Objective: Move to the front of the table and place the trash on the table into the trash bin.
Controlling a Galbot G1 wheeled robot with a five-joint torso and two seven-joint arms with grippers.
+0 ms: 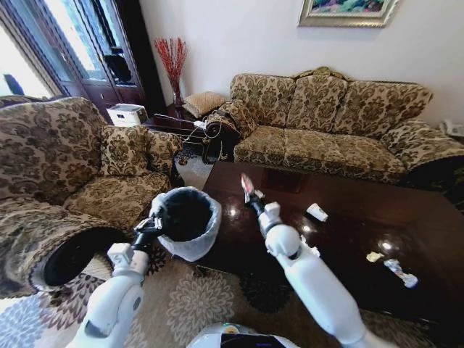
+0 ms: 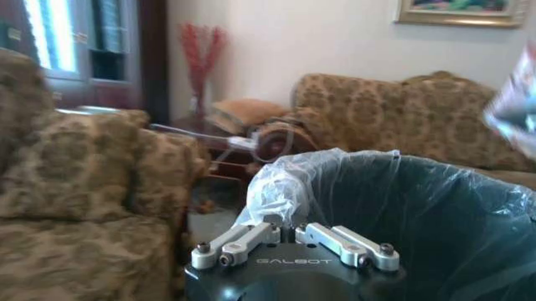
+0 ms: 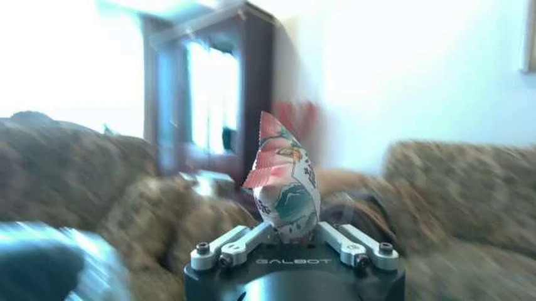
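Currently, the right claw (image 1: 251,197) is gripping a snack wrapper (image 3: 285,188) above the coffee table (image 1: 348,232); the left claw (image 1: 154,223) is pinching the trash bin (image 1: 190,217) rim.

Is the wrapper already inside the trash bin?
No: the right gripper holds the wrapper upright in its fingers, off to the side of the trash bin.

A home living room is shown: patterned sofas (image 1: 326,123) are set around a dark coffee table (image 1: 348,225), with a framed picture (image 1: 348,11) hung above and a rug (image 1: 196,304) laid below.
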